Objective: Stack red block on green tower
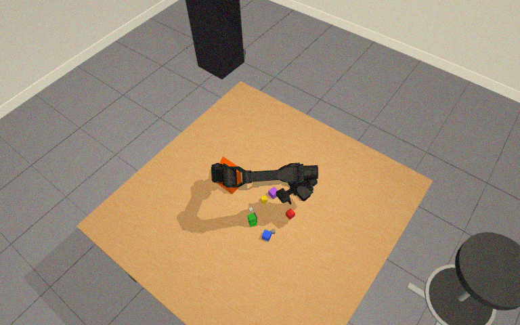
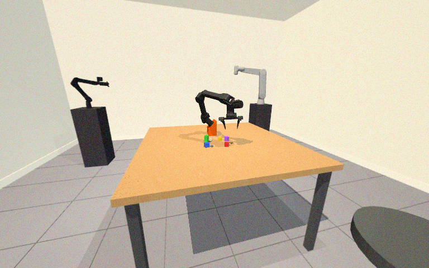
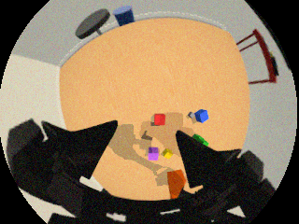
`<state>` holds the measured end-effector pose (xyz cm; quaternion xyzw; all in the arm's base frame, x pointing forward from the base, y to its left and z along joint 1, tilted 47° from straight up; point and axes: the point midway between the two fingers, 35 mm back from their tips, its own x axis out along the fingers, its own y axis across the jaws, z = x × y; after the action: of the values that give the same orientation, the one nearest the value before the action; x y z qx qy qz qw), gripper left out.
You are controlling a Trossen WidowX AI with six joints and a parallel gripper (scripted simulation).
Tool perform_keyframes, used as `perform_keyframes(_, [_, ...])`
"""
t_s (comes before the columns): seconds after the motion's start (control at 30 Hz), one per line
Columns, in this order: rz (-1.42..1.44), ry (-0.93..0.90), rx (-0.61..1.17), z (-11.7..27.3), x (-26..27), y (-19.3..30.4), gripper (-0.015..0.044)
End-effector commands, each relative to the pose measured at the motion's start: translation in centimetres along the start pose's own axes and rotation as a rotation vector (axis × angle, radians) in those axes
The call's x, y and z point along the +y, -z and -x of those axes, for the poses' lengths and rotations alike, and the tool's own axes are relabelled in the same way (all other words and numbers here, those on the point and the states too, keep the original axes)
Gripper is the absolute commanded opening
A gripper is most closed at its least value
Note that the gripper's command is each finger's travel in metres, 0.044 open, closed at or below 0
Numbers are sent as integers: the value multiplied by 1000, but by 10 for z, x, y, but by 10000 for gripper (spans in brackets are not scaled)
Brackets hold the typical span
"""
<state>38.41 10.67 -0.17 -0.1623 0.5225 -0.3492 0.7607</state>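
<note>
The red block lies on the table, apart from the other blocks. The green tower stands upright, to the left of the red block in the top and exterior views. In the wrist view my right finger hides part of it. My gripper is wide open and empty, pointing down well above the table. In the top view the arm hides part of the gripper.
A purple block and a yellow block lie on the arm's base side. A blue block lies near the tower, beside a small grey piece. A small white piece is close to the tower.
</note>
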Motion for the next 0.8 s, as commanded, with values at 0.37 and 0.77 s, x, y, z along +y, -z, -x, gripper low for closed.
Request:
perform_keyframes(0.37, [168,74,185,-47,-34,12,440])
perform_keyframes(0.77, [168,76,184,-93,-41,22,440])
